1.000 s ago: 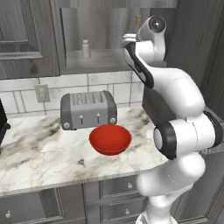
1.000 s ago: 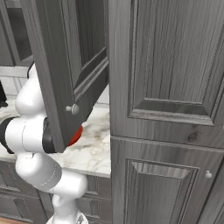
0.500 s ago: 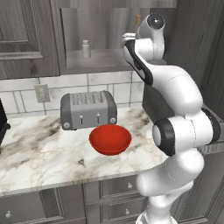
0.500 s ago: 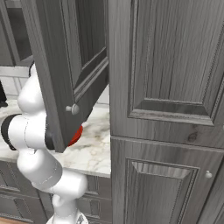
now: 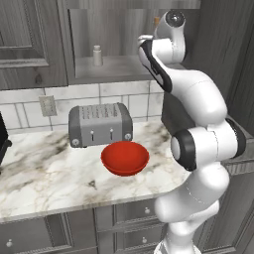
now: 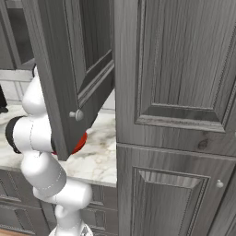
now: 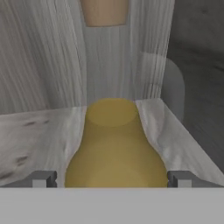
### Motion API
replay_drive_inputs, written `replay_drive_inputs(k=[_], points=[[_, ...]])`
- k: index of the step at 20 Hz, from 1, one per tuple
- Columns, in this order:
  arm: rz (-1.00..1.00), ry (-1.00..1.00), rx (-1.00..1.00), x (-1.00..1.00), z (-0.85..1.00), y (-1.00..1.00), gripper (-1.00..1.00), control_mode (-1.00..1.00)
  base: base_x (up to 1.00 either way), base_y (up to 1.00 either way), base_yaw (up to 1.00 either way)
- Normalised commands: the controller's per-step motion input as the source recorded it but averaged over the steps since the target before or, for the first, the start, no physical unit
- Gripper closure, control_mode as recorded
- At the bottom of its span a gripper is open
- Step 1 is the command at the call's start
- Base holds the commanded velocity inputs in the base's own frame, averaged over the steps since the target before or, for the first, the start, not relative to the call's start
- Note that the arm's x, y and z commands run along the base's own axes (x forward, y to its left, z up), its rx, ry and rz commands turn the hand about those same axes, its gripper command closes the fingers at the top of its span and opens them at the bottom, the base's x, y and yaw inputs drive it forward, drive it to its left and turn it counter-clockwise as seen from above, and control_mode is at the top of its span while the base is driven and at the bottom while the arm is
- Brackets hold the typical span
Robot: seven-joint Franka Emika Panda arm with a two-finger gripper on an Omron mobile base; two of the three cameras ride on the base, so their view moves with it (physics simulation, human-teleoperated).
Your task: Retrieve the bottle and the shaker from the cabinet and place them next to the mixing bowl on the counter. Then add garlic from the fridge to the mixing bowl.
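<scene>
Seen from the hand, the bottle [image 7: 114,148] stands close up on the cabinet shelf [image 7: 30,131], with an amber pear-shaped body, a clear neck and an orange-brown stopper. My gripper [image 7: 112,179] is open, with one fingertip [image 7: 43,178] on each side of the bottle's belly. In the left base view my arm reaches up into the right end of the cabinet niche [image 5: 116,67]. The grey-white shaker [image 5: 97,54] stands at the niche's left. The red mixing bowl [image 5: 125,158] sits on the marble counter [image 5: 44,173], in front of the toaster.
A grey toaster [image 5: 100,124] stands against the tiled wall behind the bowl. The open cabinet door [image 6: 69,69] swings out over the counter and hides the upper end of my arm in the right base view. Tall grey panelled doors [image 6: 175,115] stand to the right.
My arm's upper end has shifted slightly deeper toward the cabinet niche. The gripper has stayed open, and the bowl, toaster and shaker have not moved.
</scene>
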Motion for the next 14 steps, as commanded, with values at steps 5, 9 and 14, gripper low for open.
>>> replay_drive_inputs(k=[5,9,14], points=[[0.0,-0.04,0.0,0.17,-0.04,0.0,-1.0,-1.0,0.0,0.0,0.0],[0.0,-0.03,0.0,0.16,-0.06,0.0,-1.0,-1.0,0.0,0.0,0.0],[0.0,0.0,0.0,0.08,-0.06,0.0,-1.0,-1.0,0.0,0.0,0.0]])
